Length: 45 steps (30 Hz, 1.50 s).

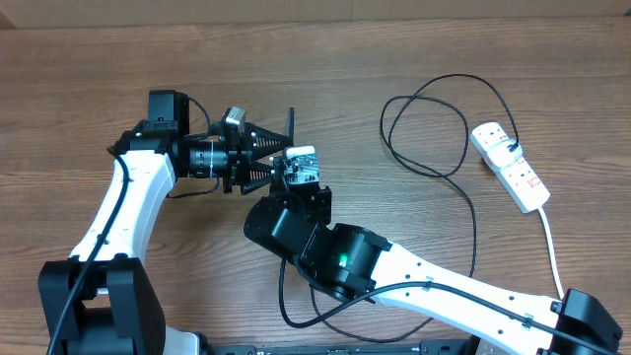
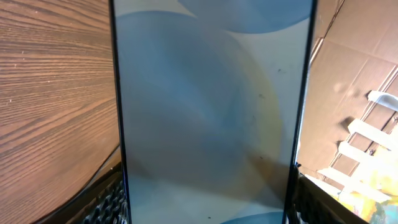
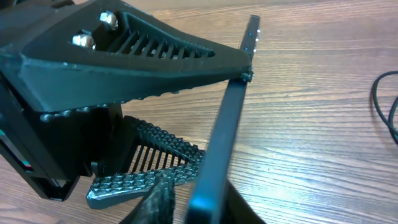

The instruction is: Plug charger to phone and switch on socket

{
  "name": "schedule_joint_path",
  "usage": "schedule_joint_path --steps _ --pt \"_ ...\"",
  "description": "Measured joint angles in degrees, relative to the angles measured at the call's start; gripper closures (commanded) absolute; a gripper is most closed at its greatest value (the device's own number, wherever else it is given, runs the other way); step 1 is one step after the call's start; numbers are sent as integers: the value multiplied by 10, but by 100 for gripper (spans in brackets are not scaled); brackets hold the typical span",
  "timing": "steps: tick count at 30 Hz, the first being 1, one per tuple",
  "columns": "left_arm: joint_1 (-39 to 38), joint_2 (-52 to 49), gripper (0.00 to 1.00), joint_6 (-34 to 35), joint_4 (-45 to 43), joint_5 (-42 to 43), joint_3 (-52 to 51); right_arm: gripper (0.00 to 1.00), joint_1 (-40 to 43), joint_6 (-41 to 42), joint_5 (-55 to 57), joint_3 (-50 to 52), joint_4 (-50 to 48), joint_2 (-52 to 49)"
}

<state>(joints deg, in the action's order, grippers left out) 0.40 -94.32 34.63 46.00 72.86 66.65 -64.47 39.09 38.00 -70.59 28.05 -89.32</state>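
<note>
My left gripper (image 1: 285, 151) is shut on the phone (image 1: 292, 138) and holds it edge-on above the table. In the left wrist view the pale blue screen (image 2: 211, 112) fills the frame between my two fingers (image 2: 208, 208). My right gripper (image 1: 292, 174) is at the phone's near end, where its fingers (image 3: 199, 208) flank the dark edge (image 3: 233, 118). The charger (image 1: 471, 217) runs as a thin black cable from the socket (image 1: 508, 166), loops over the table and passes under my right wrist. Its connector tip is hidden.
The socket's thick white cord (image 1: 552, 247) runs toward the front right edge. A loop of black cable (image 3: 385, 106) lies on the wood to the right of the phone. Cardboard and white shelving (image 2: 360, 93) stand beyond the table.
</note>
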Motion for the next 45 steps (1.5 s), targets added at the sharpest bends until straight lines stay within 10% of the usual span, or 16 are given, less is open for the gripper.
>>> schedule_joint_path --steps 12,26,45 --pt "8 0 68 2 -5 4 0 95 4 13 12 3 4 0" --pt "7 0 1 4 -17 11 0 96 5 11 4 3 2 0" --pt "3 0 0 -25 -70 17 -1 96 122 128 -123 4 119 59"
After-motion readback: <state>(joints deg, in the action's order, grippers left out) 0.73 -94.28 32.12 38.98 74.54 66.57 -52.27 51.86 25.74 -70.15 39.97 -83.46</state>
